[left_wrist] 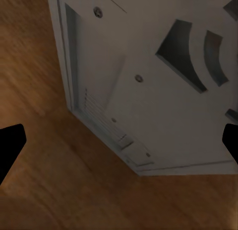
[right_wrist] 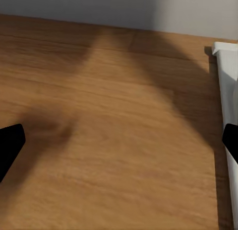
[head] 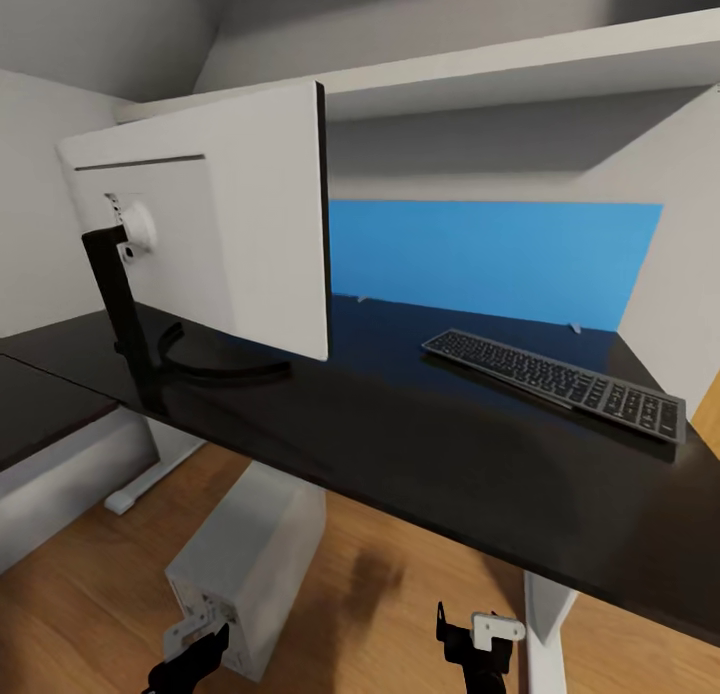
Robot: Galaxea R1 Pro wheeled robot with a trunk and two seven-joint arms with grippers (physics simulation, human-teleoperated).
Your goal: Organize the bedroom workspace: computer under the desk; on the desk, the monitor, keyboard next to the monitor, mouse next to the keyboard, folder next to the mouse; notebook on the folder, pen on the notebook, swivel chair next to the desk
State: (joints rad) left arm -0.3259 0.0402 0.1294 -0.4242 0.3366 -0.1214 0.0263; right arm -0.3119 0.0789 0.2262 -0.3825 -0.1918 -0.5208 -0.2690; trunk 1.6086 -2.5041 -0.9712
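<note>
A white monitor on a black stand stands on the black desk, its back toward me. A dark keyboard lies on the desk to its right, apart from it. Under the desk a white computer tower rests on the wood floor. My left gripper hangs open above the tower's casing, its fingers spread wide. My right gripper is open over bare floor, and shows low in the head view as the right gripper. Mouse, folder, notebook, pen and chair are out of view.
A blue panel stands along the desk's back edge under a white shelf. White desk legs stand at the right and a white desk foot at the left. A second dark surface adjoins at the left.
</note>
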